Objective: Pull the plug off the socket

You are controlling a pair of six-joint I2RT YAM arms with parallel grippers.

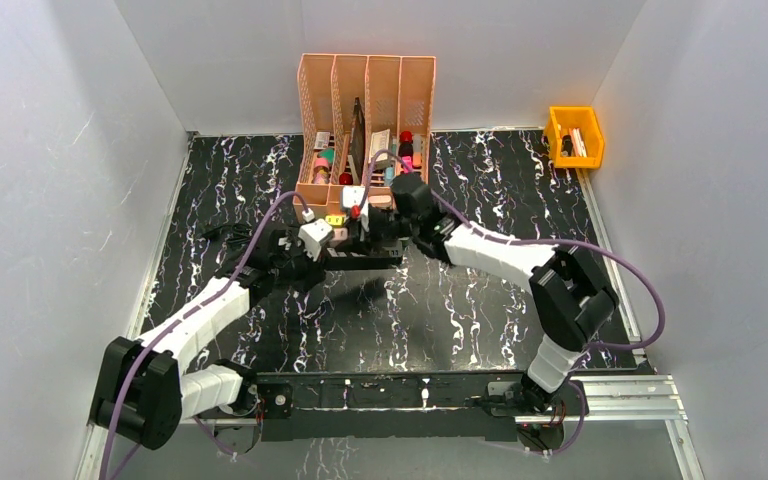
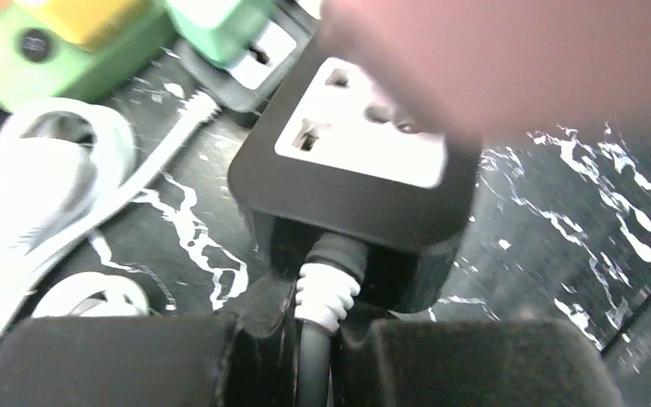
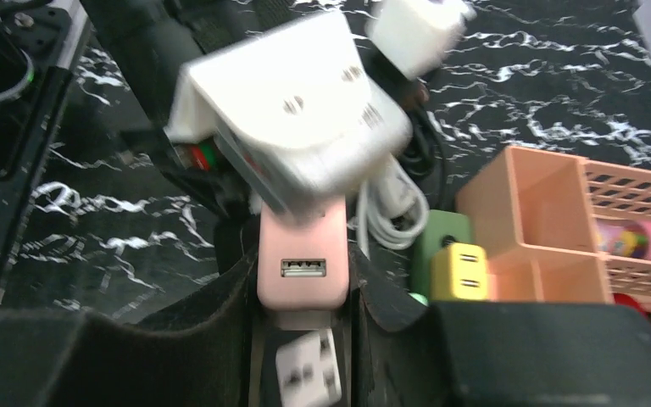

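Black power strip [image 2: 347,216] lies just in front of orange file rack [image 1: 367,110]. R gripper [image 3: 303,297], rack-side, is pinched tight on pink plug [image 3: 303,254]; can't tell if seated. L gripper [image 2: 314,339] is clamped narrow on strip's cord [image 2: 328,288].

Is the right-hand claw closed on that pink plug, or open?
Closed. In the right wrist view the right gripper presses its fingers against both sides of the pink USB plug.

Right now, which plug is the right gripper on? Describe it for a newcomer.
Find the orange file rack; in front lies a black power strip. The right gripper clamps the pink adapter with a USB port; its neighbours are a green adapter, a yellow plug and a white adapter.
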